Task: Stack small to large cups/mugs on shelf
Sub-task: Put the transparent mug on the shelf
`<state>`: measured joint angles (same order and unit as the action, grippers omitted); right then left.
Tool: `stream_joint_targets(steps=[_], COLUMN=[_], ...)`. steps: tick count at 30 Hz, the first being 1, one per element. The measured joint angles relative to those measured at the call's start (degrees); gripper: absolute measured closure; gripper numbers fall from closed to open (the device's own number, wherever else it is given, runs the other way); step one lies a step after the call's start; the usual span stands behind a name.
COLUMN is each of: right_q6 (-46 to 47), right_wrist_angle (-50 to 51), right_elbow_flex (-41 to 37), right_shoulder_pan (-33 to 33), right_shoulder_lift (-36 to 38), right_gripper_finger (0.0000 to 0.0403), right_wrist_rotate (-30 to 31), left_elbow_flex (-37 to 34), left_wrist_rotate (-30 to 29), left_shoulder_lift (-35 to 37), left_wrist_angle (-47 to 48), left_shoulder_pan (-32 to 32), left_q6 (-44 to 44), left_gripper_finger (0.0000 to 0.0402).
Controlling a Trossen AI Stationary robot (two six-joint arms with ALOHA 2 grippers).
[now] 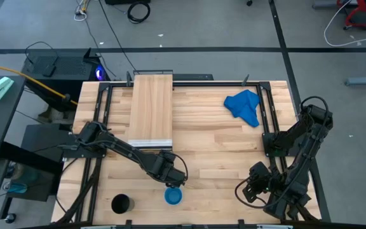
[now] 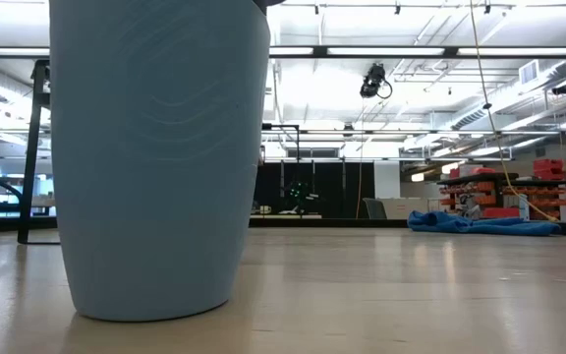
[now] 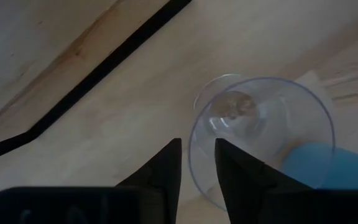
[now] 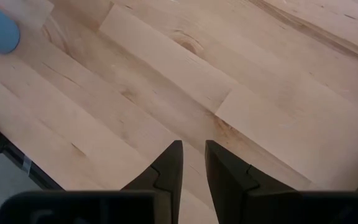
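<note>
- We find the shelf (image 1: 150, 108) bare on top: none of the three cups stands on it, so the placing part of the task is, in our judgement, wholly undone.
- The left gripper (image 1: 172, 175) hangs at the near-middle of the table, just above the blue cup (image 1: 173, 196), with the clear glass cup (image 3: 263, 130) at its fingers.
- In the left wrist view one finger (image 3: 238, 171) sits inside the glass's rim and the other outside, so the wall lies between them. They stand close together, yet we cannot tell whether they actually pinch the wall or have let it go.
- The glass appears to stand beside the blue cup (its blue shows through the clear wall), so we judge the smallest-into-medium nesting to be not yet done.
- The black cup (image 1: 121, 204) stands alone near the front left corner of the table, well apart from the others and untouched.
- The right gripper (image 1: 254, 188) waits at the near right, fingers close together over bare table (image 4: 166, 68), holding nothing.
- What is left, as we read it: nest the glass in the blue cup, bring in the black cup and get the stack onto the shelf.
</note>
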<state>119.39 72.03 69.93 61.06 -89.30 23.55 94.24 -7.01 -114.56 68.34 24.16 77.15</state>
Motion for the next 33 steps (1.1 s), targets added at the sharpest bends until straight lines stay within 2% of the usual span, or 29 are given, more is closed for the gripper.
stream_joint_targets(steps=[5,13,23,33], right_q6=[0.0,0.0,0.0,0.0], right_wrist_angle=[0.0,0.0,0.1,0.1], right_elbow_flex=[0.0,0.0,0.0,0.0], right_shoulder_pan=[0.0,0.0,0.0,0.0], right_shoulder_lift=[0.0,0.0,0.0,0.0], right_gripper_finger=[0.0328,0.0328,0.0328,0.0328], right_wrist_rotate=[0.0,0.0,0.0,0.0], left_elbow_flex=[0.0,0.0,0.0,0.0], left_wrist_rotate=[0.1,0.2,1.4,1.3], left_shoulder_lift=[0.0,0.0,0.9,10.1], left_wrist_angle=[0.3,0.5,0.7,1.1], left_shoulder_pan=[0.0,0.0,-0.2,-0.8], left_q6=[0.0,-2.9,-5.0,-5.9], left_gripper_finger=[0.0324,0.0392,0.0394,0.0397])
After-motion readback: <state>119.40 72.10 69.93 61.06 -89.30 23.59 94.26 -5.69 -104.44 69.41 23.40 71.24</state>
